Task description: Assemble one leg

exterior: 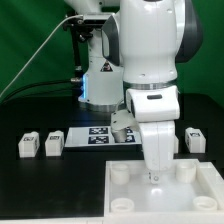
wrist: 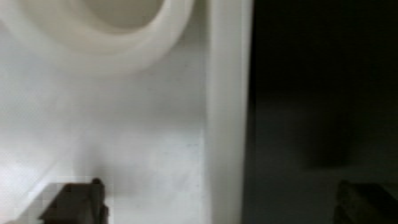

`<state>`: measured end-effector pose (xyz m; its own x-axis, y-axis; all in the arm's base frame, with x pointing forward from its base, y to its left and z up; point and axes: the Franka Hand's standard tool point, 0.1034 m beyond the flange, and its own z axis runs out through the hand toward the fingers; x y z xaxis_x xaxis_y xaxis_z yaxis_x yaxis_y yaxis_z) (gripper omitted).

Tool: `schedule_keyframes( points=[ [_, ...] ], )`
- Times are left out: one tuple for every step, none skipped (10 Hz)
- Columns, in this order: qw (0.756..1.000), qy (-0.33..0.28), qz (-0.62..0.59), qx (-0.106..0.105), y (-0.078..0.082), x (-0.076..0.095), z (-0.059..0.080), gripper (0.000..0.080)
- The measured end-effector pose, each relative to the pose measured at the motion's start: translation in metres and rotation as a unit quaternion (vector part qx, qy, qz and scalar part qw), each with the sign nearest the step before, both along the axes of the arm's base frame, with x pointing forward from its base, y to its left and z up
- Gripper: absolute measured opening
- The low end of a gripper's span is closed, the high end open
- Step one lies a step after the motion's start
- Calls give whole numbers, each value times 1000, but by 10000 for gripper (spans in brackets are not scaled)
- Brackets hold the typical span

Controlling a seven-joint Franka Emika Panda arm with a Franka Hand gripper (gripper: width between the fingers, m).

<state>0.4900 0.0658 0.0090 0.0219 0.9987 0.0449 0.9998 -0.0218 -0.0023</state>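
Two small white plastic tagged blocks, the outer leg (exterior: 27, 146) and inner leg (exterior: 53, 144), wait on the black counter (exterior: 20, 195) at nine o'clock of the hand (exterior: 153, 177). The hand, spread and empty, straddles the edge of the large white square panel (exterior: 170, 200); pressing down could shove the panel and misalign its round socket (wrist: 125, 15). A third leg (exterior: 196, 138) sits near two o'clock.

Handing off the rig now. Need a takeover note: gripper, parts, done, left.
Gripper: open, empty, low over the white panel, near a corner socket.
Parts: all loose on the table. At the exterior view's left, a leg and a second leg; at its right, a third leg.
Done: no leg is seated in any visible socket.
Left: grasp a leg and seat it.
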Motion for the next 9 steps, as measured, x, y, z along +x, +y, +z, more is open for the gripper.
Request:
schedule_keyframes(
  points=[
    [1000,0,0,0,0,0,0,648],
    [1000,0,0,0,0,0,0,648],
    [1000,0,-1,0,-1,0,0,648],
    [1000,0,-24,0,0,0,2,648],
    [999,-6,-52,-1,3,1,13,648],
    [998,-15,-63,-2,9,0,29,648],
    [996,-21,-85,-2,18,-2,41,648],
    [985,-16,-174,0,31,-5,52,648],
    [970,-11,-242,4,46,-8,58,648]
  ],
)
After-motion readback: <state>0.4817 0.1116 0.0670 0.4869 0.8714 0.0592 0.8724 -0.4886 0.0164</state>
